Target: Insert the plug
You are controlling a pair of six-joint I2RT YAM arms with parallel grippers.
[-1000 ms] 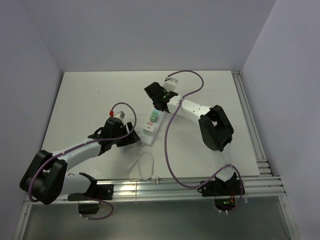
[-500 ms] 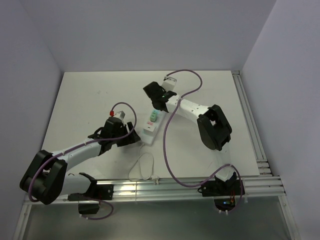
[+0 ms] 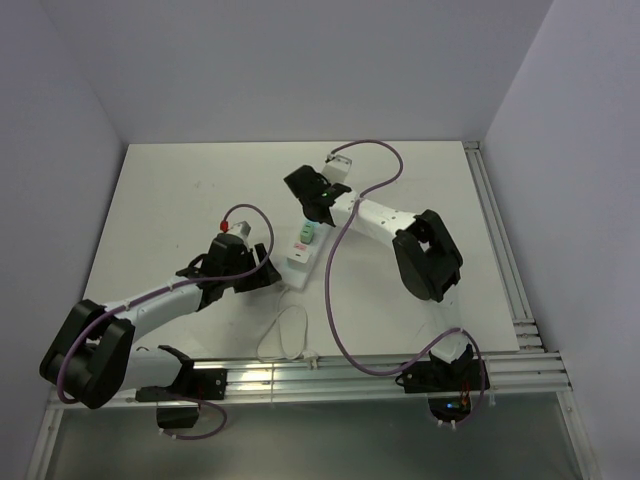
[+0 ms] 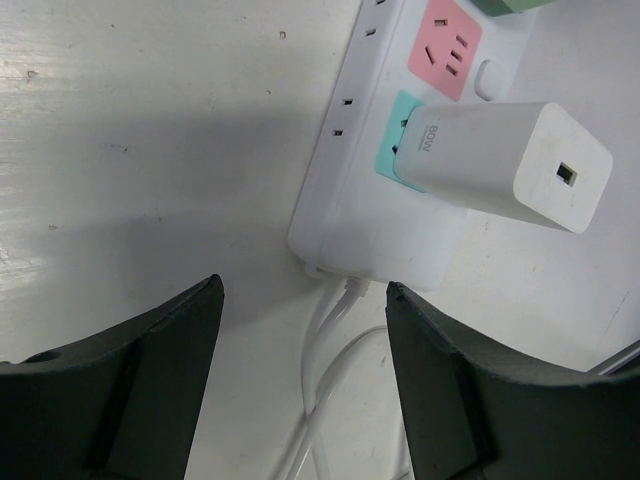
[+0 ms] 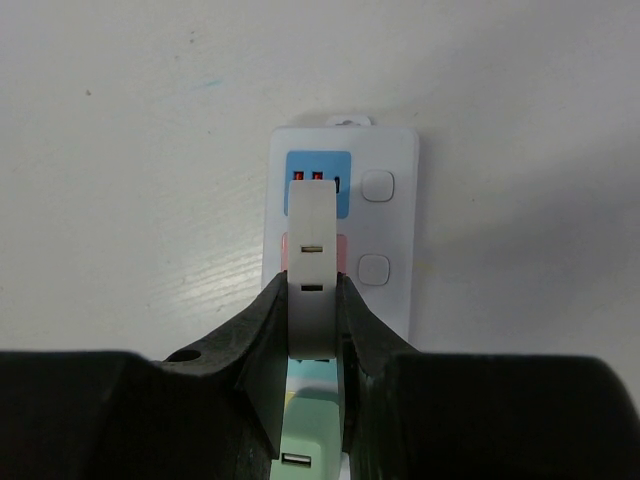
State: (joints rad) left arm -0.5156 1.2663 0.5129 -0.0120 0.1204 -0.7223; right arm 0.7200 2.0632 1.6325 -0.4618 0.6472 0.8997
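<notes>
A white power strip (image 3: 300, 256) lies mid-table, its coloured sockets facing up. My right gripper (image 5: 312, 300) is shut on a white plug (image 5: 312, 262), held upright over the strip's pink socket (image 5: 345, 252), just short of the blue socket (image 5: 340, 165) at the far end. Whether its prongs are seated is hidden. A green charger (image 5: 310, 440) sits in the socket behind it. My left gripper (image 4: 302, 290) stands open at the strip's near end (image 4: 370, 235), over its cable exit, holding nothing. A white charger (image 4: 505, 165) is plugged into the teal socket there.
The strip's white cable (image 3: 285, 335) loops toward the near edge. Purple arm cables (image 3: 335, 290) trail across the table beside the strip. Metal rails (image 3: 380, 370) run along the near and right edges. Grey walls enclose the table.
The right gripper with the plug has shifted slightly left along the strip's far end. The left arm has not moved.
</notes>
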